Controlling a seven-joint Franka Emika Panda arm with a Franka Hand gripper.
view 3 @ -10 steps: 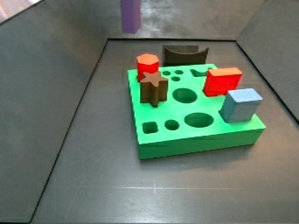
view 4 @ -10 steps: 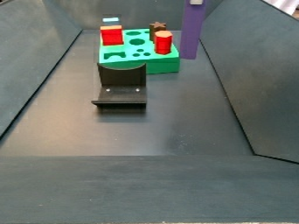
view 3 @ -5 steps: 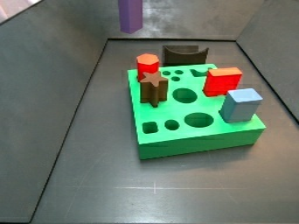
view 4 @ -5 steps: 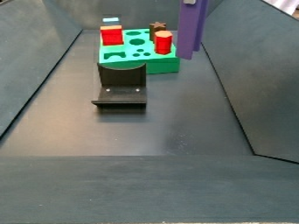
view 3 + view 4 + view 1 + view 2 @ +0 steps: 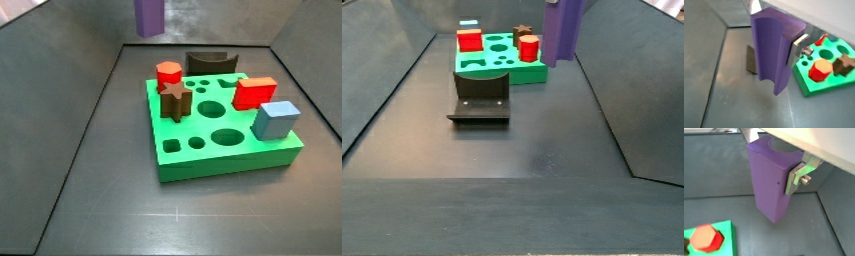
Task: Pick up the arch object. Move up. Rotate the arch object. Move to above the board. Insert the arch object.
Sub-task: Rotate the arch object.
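The arch object (image 5: 771, 55) is a tall matte purple block hanging upright, with my gripper (image 5: 774, 35) shut on its upper end. In both wrist views one silver finger (image 5: 797, 175) presses its side; the opposite finger is mostly hidden behind it. In both side views the arch object (image 5: 148, 15) (image 5: 564, 30) hangs high in the air beside the board, and the gripper itself is cut off above the frame. The board (image 5: 221, 140) (image 5: 500, 62) is a thick green slab lying flat on the floor, and its edge shows below the block (image 5: 827, 82) (image 5: 728, 228).
On the board stand a red hexagon (image 5: 168, 73), a brown star (image 5: 175, 97), a red cube (image 5: 254, 93) and a grey-blue block (image 5: 277, 118). The dark fixture (image 5: 480, 100) stands on the floor next to the board. Sloping dark walls close in the floor.
The arch object has turned about its upright axis, showing a wider face in a side view. The board and its pieces have not moved.
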